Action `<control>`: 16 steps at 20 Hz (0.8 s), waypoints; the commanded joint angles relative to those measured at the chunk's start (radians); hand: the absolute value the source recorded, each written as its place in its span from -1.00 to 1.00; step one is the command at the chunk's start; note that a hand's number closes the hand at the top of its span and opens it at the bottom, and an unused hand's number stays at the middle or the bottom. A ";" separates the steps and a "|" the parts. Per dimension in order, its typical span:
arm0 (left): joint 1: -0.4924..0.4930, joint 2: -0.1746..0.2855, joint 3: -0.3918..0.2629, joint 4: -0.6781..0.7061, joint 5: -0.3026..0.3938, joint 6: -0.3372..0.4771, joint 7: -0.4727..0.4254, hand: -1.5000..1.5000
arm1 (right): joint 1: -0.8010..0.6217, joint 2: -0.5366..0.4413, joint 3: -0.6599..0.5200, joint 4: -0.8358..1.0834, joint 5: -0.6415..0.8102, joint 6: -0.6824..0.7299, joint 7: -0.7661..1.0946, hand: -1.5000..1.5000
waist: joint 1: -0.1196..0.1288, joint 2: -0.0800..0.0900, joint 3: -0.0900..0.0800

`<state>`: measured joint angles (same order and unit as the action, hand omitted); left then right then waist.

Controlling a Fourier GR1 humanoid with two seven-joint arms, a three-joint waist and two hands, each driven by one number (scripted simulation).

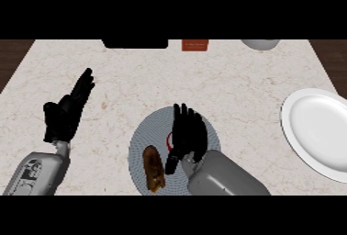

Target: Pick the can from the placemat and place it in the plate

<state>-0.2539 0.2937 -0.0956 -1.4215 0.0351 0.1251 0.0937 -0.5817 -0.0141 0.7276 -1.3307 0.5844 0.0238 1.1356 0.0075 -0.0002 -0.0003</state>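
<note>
Head view, one frame.

- The left hand [64, 117] shows at the left of the frame, open, fingers straight and pointing toward the upper edge. It rests above the counter [203, 78] and touches nothing we can see.
- The right hand [188, 135] is at lower centre, over the round grey placemat [146, 133]. We read its fingers as stretched out toward the top of the frame rather than curled, with the thumb angled toward the lower left.
- The can [167, 139] is on the placemat, almost wholly hidden under the right palm. Only a thin red arc shows at the palm's left edge. We cannot tell whether the palm touches it.
- A brown piece of bread [153, 169] lies on the lower left part of the placemat, just beside the thumb.
- The white plate [318, 133] sits at the right edge of the frame, well apart from the placemat, with nothing on it.
- Along the upper edge we see a black object [136, 43], a small red-brown box [195, 45] and a pale bowl [261, 43], all partly cut off.
</note>
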 commanded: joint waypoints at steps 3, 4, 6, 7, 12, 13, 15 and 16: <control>-0.024 0.007 0.040 0.075 -0.010 -0.025 -0.042 0.00 | 0.025 0.013 -0.047 0.076 0.027 -0.024 0.052 -1.00 | -0.008 0.001 0.000; -0.029 -0.036 0.028 0.090 -0.032 0.011 -0.060 0.00 | 0.005 0.013 -0.056 0.038 -0.003 0.031 0.084 -1.00 | -0.009 0.001 0.000; -0.038 -0.016 0.028 0.076 -0.027 -0.021 -0.019 0.00 | 0.006 0.013 -0.005 0.067 -0.026 -0.031 0.107 -1.00 | -0.002 0.001 0.000; -0.018 -0.022 0.020 0.015 -0.027 -0.013 0.000 0.00 | 0.079 0.013 0.023 0.106 0.013 -0.079 0.042 -1.00 | -0.001 0.000 0.000; -0.002 -0.041 0.029 0.036 -0.056 -0.007 -0.021 0.00 | 0.037 0.014 0.046 0.176 0.081 -0.159 -0.020 1.00 | 0.002 0.001 0.000; -0.007 -0.030 0.040 0.006 -0.048 -0.016 0.021 0.00 | 0.003 0.014 0.052 0.148 0.068 -0.119 0.036 1.00 | 0.002 0.000 0.000; -0.021 -0.045 0.033 0.006 -0.061 -0.023 0.016 0.00 | 0.023 0.014 -0.011 0.141 0.106 -0.086 -0.004 1.00 | -0.003 0.000 0.000; 0.011 -0.036 0.053 0.017 -0.045 -0.048 -0.027 0.00 | -0.008 0.014 -0.042 0.159 0.095 -0.071 -0.026 1.00 | -0.002 0.000 0.000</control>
<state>-0.2609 0.2587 -0.0594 -1.4015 -0.0106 0.1009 0.0877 -0.5530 -0.0079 0.7190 -1.2001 0.6624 -0.0411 1.0605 0.0052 -0.0007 0.0000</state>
